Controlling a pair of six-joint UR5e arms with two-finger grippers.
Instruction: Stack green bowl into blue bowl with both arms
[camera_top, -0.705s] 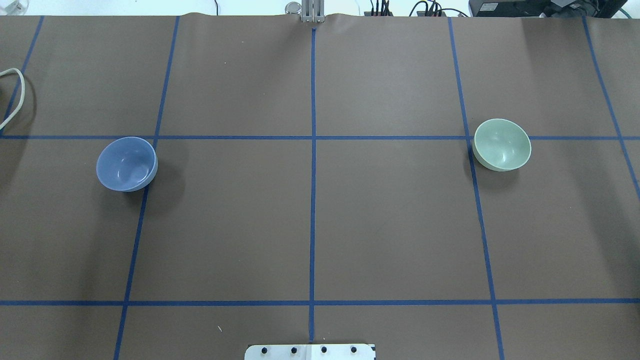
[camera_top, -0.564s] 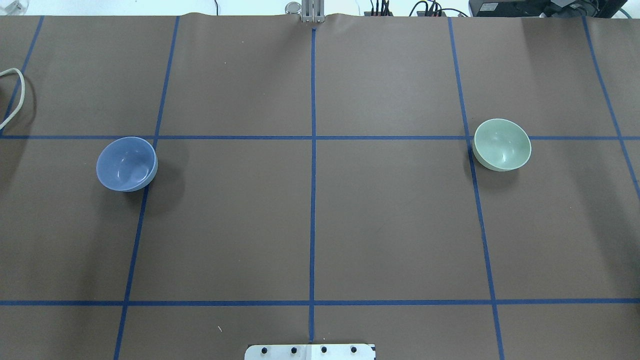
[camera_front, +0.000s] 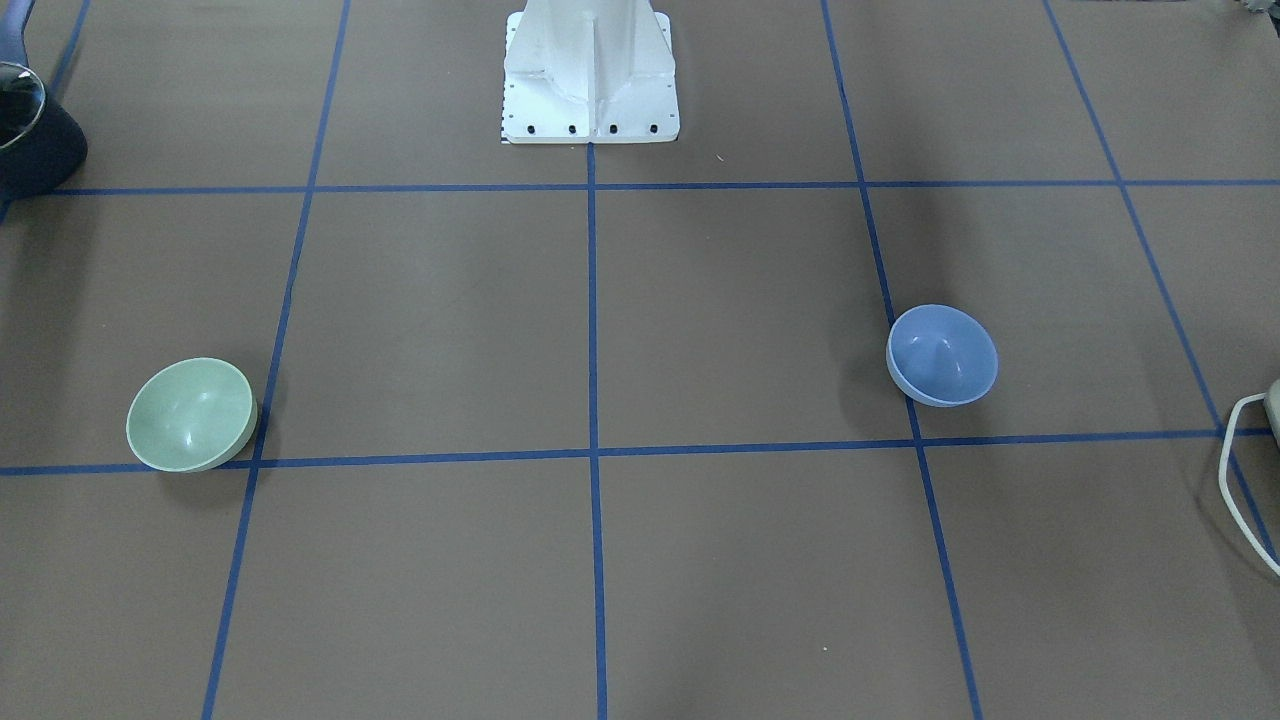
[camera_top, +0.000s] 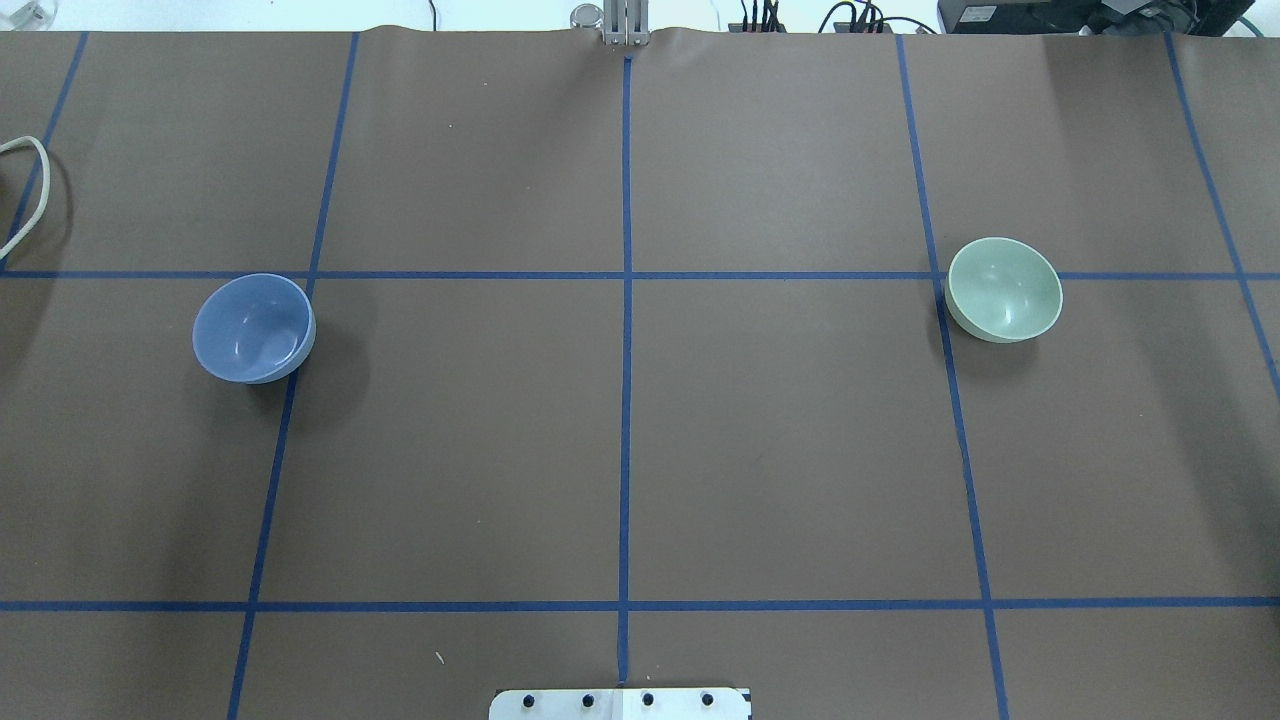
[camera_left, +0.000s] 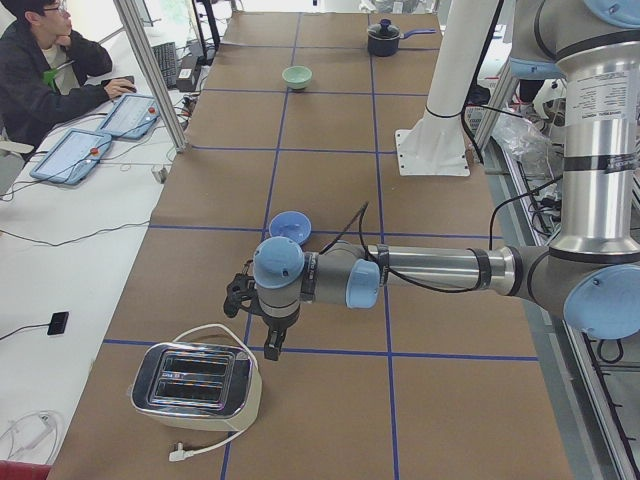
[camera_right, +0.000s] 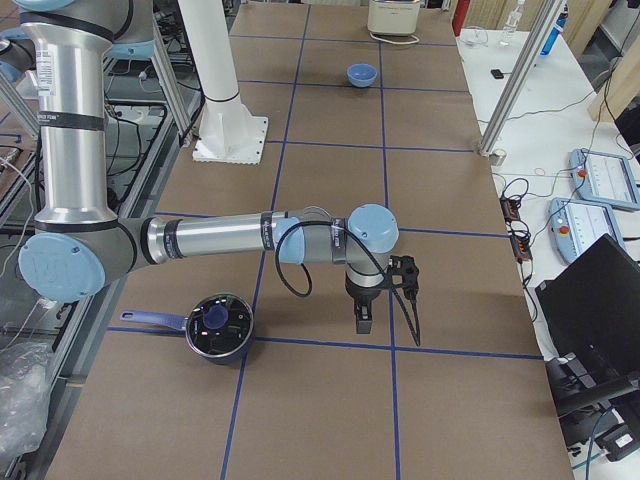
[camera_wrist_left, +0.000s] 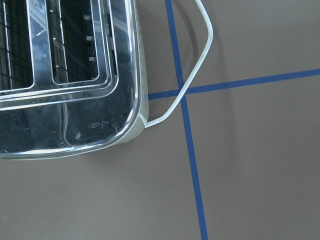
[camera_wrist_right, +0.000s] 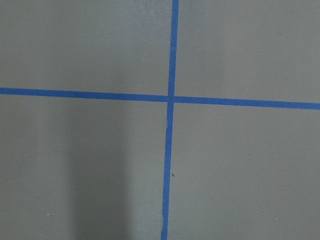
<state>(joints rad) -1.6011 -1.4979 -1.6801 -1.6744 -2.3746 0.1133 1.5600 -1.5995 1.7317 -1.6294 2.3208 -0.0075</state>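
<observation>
At the robot's left end a chrome toaster (camera_left: 195, 388) stands on the brown table (camera_top: 620, 450). The left gripper (camera_left: 270, 350) hangs just beside it; whether its fingers are spread I cannot tell. The blue bowl (camera_top: 254, 328) sits upright nearby. The green bowl (camera_top: 1003, 290) sits well apart on the right half. Farther right, the right gripper (camera_right: 360, 326) hangs near a dark lidded pot (camera_right: 218, 326), and its fingers I cannot judge either.

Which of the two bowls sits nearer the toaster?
The blue bowl: it sits just beyond the toaster, while the green bowl lies far down the table, near the black pot.
</observation>
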